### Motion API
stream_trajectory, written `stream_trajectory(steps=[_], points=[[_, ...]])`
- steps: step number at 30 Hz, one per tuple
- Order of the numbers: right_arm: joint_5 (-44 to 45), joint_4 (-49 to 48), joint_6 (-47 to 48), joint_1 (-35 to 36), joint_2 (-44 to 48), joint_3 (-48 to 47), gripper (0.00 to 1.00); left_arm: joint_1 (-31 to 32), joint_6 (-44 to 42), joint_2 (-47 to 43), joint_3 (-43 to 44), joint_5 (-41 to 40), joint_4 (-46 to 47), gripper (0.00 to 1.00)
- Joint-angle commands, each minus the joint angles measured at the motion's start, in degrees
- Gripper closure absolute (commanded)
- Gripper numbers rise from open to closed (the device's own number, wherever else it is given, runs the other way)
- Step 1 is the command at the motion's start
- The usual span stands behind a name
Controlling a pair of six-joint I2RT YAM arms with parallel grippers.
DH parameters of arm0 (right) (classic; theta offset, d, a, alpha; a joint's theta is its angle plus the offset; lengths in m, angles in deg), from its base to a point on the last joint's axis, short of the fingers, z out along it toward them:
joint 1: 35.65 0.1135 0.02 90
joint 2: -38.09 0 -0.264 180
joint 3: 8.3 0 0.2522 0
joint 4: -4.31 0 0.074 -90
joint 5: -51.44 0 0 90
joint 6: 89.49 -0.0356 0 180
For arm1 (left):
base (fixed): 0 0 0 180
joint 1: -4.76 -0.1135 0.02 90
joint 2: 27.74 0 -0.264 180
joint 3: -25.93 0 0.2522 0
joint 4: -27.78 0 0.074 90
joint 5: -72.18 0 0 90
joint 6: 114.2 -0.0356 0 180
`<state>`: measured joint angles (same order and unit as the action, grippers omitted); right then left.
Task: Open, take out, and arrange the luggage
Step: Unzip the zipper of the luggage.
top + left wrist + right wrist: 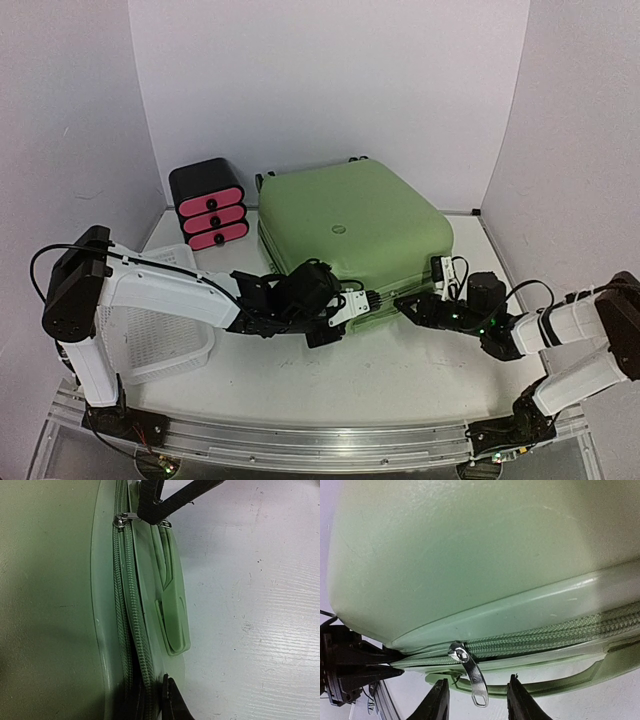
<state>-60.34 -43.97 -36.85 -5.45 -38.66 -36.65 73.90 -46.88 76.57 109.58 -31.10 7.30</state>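
Left end effector pinches the luggage zipper seam.

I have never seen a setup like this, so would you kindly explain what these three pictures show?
Two robot arms are bolted to a white table. The overhead picture shows a closed green suitcase, a black drawer box with pink fronts and a white basket. The other two come from cameras on each wrist. The left gripper is shut at the zipper seam; whether it holds anything is unclear. The right gripper has its fingers either side of the metal zipper pull, not yet gripping.
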Motion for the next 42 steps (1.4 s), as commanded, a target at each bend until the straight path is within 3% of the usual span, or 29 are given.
stream_trajectory(steps=[1,5,15,20,24,28,31,37,42], points=[[-1.98,-6.99,-1.77,0.21,-0.96,-0.25,0.62,-0.25,1.88,-4.43,1.70,-3.29,0.73,1.00],[-2.88,-7.72,-2.28,0.23,-1.16,-0.59,0.67,-0.22,2.03,-4.42,1.74,-3.35,0.72,1.00],[-3.87,-8.57,-2.82,0.21,-4.89,-1.57,0.69,-0.24,2.10,-4.64,1.83,-3.71,0.74,1.00],[-3.78,-9.41,-3.67,0.19,-3.67,-1.29,0.82,-0.19,2.20,-4.31,2.05,-3.35,0.74,1.00],[-3.50,-9.25,-4.04,0.19,-1.60,-0.59,0.98,-0.24,2.19,-4.12,2.10,-3.16,0.77,1.00],[-3.10,-7.42,-3.24,0.16,-0.12,-0.52,1.00,-0.24,2.15,-4.33,1.95,-3.15,0.74,1.00],[0.02,-0.34,-0.65,0.16,2.05,-1.50,1.00,-0.24,2.20,-4.67,1.60,-3.40,0.74,1.00],[18.25,21.10,3.71,-0.57,10.48,-5.25,1.00,-0.24,2.74,-6.34,0.10,-4.64,0.62,1.00],[28.90,29.35,3.54,-4.10,14.39,-6.36,1.00,-0.15,4.30,-8.58,-1.78,-4.03,0.48,1.00]])
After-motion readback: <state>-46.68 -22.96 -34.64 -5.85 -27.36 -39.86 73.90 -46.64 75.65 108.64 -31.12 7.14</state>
